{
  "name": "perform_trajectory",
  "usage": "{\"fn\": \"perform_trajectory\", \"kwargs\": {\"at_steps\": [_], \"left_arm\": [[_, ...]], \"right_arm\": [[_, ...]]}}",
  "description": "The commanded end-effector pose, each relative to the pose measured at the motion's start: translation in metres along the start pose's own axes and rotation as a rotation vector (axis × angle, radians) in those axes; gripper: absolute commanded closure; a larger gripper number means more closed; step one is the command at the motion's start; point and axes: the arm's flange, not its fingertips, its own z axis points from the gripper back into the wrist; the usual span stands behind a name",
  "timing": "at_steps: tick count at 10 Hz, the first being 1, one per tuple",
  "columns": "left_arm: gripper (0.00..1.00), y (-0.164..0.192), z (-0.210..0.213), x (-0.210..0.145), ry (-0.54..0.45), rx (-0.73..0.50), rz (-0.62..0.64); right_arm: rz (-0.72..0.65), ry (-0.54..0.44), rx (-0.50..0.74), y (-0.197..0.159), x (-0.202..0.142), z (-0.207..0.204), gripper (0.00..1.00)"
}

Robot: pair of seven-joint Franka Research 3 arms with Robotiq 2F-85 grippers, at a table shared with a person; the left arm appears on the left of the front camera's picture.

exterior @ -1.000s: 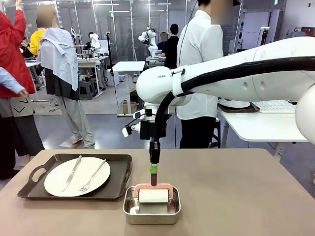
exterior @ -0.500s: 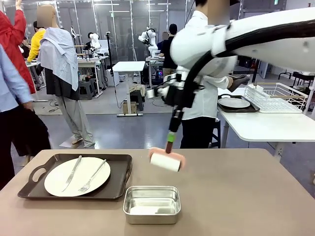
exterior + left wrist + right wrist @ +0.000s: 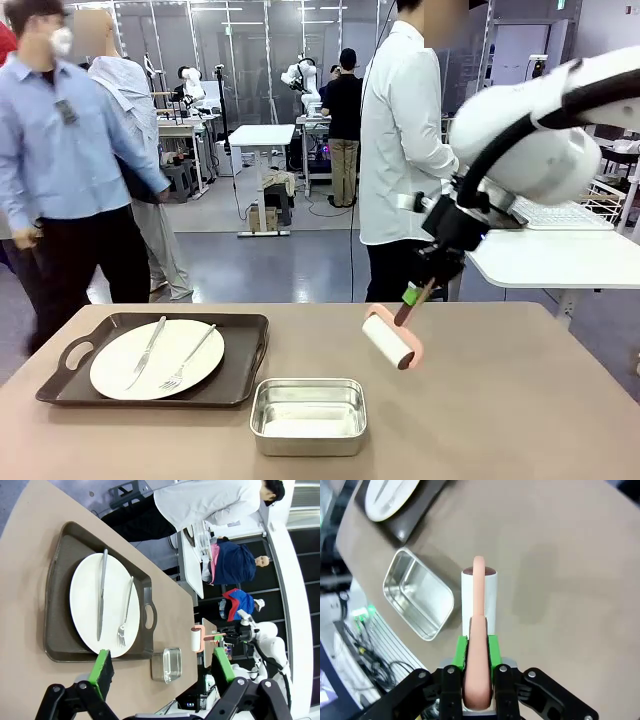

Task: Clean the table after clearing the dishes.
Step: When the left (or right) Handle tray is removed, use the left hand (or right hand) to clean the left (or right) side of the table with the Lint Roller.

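Tray [image 3: 240, 360] holds 1 plate [image 3: 152, 375] bearing fork [image 3: 190, 355], knife [image 3: 148, 350] — steel pan [image 3: 308, 445] beside.

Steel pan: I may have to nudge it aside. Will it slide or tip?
The steel pan looks thin-walled and empty, so probably light and quick to slide on the matte table. Low and wide, it seems unlikely to tip.

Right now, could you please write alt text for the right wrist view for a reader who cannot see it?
The right gripper is shut on the pink handle of a white lint roller over the brown table. An empty steel pan sits beside it, with a white plate on a dark tray beyond.
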Motion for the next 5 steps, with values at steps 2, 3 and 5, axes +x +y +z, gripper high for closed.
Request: {"fn": "perform_trajectory", "kwargs": {"at_steps": [2,3,5], "left_arm": [[0.00,-0.001,0.003,0.001,-0.004,-0.016,-0.005],[0.00,-0.001,0.003,0.001,-0.004,-0.016,-0.005],[0.00,-0.001,0.003,0.001,-0.004,-0.016,-0.005]], "right_arm": [[0.000,0.000,0.000,0.000,0.000,0.000,0.99],[0.000,0.000,0.000,0.000,0.000,0.000,0.99],[0.000,0.000,0.000,0.000,0.000,0.000,0.99]]}}
